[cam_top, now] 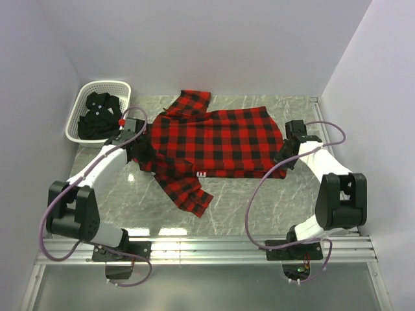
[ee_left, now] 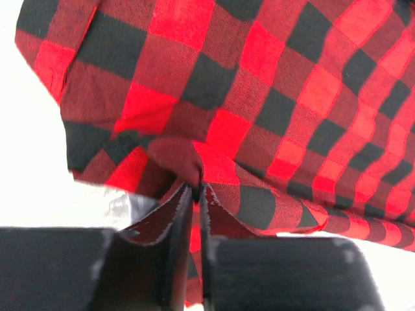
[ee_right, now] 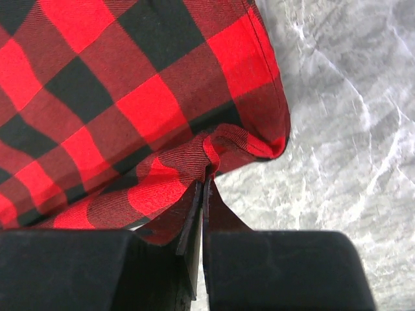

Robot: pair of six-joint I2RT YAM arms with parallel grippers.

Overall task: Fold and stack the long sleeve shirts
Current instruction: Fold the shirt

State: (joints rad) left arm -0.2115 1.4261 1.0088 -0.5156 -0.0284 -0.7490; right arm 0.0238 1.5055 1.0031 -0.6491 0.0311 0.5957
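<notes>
The red-and-black flannel shirt (cam_top: 214,139) lies spread across the middle of the table, one sleeve trailing toward the front (cam_top: 191,191) and one folded up at the back (cam_top: 193,100). My left gripper (cam_top: 139,152) is shut on the shirt's left edge; the left wrist view shows the cloth (ee_left: 214,116) pinched between its jaws (ee_left: 196,188). My right gripper (cam_top: 285,157) is shut on the shirt's right front corner, with the cloth (ee_right: 130,97) pinched in its jaws (ee_right: 204,181). The black shirt (cam_top: 98,116) lies crumpled in the basket.
A white lattice basket (cam_top: 91,87) stands at the back left against the wall. The grey marbled table (cam_top: 259,207) shows in front of the shirt. White walls close in on the left, back and right.
</notes>
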